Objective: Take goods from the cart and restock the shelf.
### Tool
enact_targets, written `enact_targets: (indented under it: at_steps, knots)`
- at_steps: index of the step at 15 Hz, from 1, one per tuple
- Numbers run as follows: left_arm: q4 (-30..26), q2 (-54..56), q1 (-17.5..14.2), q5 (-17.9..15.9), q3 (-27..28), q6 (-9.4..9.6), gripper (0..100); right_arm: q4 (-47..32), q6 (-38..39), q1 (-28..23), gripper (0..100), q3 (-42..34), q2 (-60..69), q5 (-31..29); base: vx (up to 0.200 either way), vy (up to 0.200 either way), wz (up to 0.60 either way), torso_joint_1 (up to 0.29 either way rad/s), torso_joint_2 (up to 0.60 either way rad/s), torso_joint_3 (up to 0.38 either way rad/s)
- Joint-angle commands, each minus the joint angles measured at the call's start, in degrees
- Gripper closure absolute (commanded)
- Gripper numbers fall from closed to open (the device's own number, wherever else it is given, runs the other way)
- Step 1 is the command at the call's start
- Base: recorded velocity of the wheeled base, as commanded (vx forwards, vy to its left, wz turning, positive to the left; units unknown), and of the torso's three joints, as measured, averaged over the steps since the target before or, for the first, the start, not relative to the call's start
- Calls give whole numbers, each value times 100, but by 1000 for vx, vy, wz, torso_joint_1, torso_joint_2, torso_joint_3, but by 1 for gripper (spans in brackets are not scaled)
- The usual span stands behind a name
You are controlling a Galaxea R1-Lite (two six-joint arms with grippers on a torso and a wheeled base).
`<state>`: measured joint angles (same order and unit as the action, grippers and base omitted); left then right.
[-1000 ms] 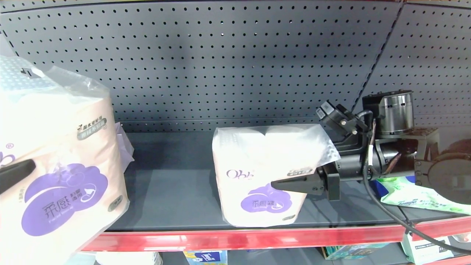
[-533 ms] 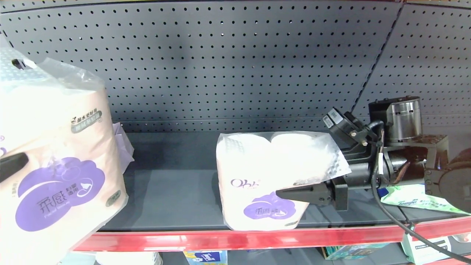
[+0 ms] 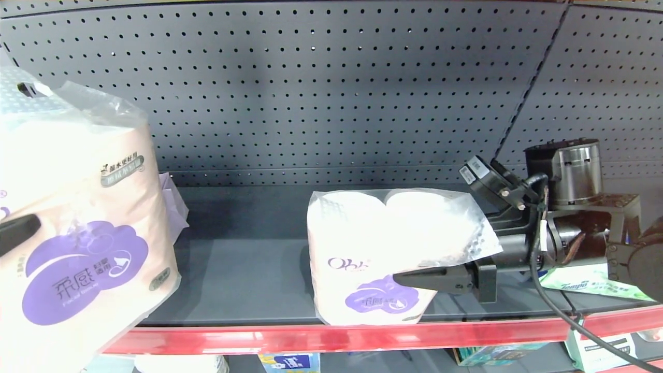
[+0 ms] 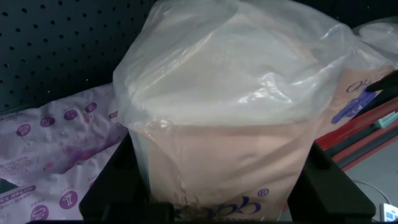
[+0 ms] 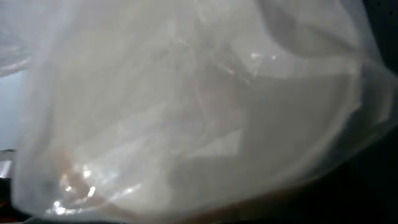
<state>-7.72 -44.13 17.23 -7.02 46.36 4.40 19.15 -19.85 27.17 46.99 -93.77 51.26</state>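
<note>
- The right gripper (image 3: 409,261) comes in from the right, level with the shelf (image 3: 248,269); it is closed around a toilet roll pack (image 3: 383,243), with one dark finger (image 3: 430,278) pressed flat across the pack's printed front and the other hidden behind the pack
- That toilet roll pack stands in the middle of the shelf, close behind the red front lip (image 3: 311,336) and well forward of the pegboard back (image 3: 311,93); it leans slightly; I cannot tell whether its base rests on the board or hangs just above it
- In the right wrist view, the pack's clear wrap (image 5: 186,112) sits close against the camera
- The left gripper (image 4: 219,177) grips a second toilet roll pack (image 3: 77,217); its two fingers sit on opposite sides of the pack, and one finger (image 3: 18,233) crosses the pack's front in the head view
- This second toilet roll pack is upright at the left end of the shelf, in front of the red lip and close to the camera
- A purple-printed packet (image 4: 56,143) lies on the shelf behind it, against the pegboard
- A green tissue packet (image 3: 585,280) lies on the shelf at the right, behind the right arm
- Boxed goods (image 3: 290,361) sit on the level below
</note>
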Motion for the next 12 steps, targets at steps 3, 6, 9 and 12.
enact_targets:
  at_steps: [3, 6, 9, 12]
  knots:
    - [-2, 1, 0, -1, -13, -1, 100, 1, -2, 7, 100, 29, -45, -28, 0, 0, 0, 0, 0, 0]
    - [-2, 1, 0, -1, -22, -1, 100, 10, 25, 34, 100, 64, -54, -239, 0, 0, 0, 0, 0, 0]
    - [-2, 1, 0, -1, -48, -1, 100, 10, 42, 34, 0, 64, -36, -248, 0, 0, 0, 0, 0, 0]
    - [-2, -8, 0, -1, -39, -1, 100, 10, 69, 25, 0, 20, 25, -257, 0, 0, 0, 0, 0, 0]
